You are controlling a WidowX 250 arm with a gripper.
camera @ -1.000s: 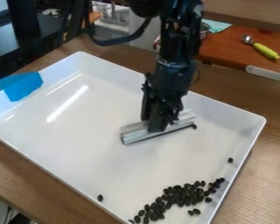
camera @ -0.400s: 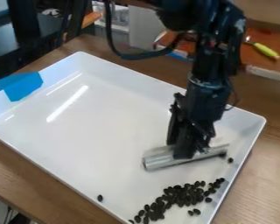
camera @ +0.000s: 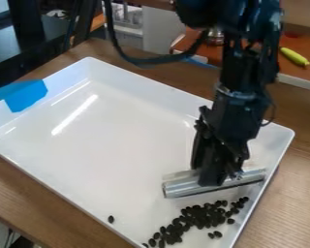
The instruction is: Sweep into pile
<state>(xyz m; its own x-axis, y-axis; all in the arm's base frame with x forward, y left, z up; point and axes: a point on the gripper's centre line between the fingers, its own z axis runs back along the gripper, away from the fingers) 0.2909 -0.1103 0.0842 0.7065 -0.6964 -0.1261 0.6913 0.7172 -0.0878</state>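
"my jaws are pinched on the silver bar [camera: 180, 188], with the gripper [camera: 212, 182] upright above it."

"what's changed?"

"i've brought the bar from nearer the middle of the white tray [camera: 118, 145] down towards its bottom corner. one end is now close to the right-hand wall, right about where a lone bean sat a moment ago."

"and the pile?"

"the black beans [camera: 206, 218] haven't shifted. they're in a loose band near the bottom corner, between the right-hand wall and the lower left edge. the bar is just short of them, on the side towards the tray's middle."

"so that stroke was for the strays?"

"that's my reading: gather those in, then press the band tighter. i'd keep the bar low and go gently, or beans could slip round its ends."

"anything left out?"

"one stray bean [camera: 111, 219] by the lower left edge, same spot as before. i judge it needs its own pass."
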